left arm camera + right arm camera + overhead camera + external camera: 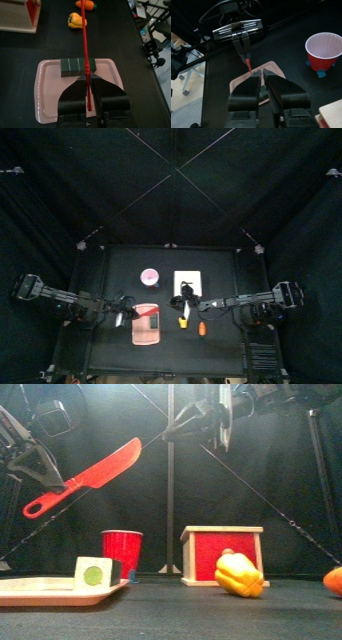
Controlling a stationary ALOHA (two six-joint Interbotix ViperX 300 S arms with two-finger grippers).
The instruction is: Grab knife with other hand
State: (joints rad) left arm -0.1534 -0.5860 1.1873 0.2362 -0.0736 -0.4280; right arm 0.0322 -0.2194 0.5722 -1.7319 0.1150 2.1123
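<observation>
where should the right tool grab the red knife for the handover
On the bare blade, near the tip. The left tool holds the knife by its handle, blade slanting up toward the right tool, which should come from the tip end, pinching the flat faces.

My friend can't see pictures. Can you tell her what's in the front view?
A red knife hangs tilted in the air, its handle in the left pincer. Below stand a red cup, a wooden box and a yellow pepper.

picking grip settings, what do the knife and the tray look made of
Knife: probably plastic, a uniform matte red from blade to handle, with no metallic shine. Tray: likely plastic too, pale pink, smooth, with a moulded raised rim and rounded corners.
</observation>
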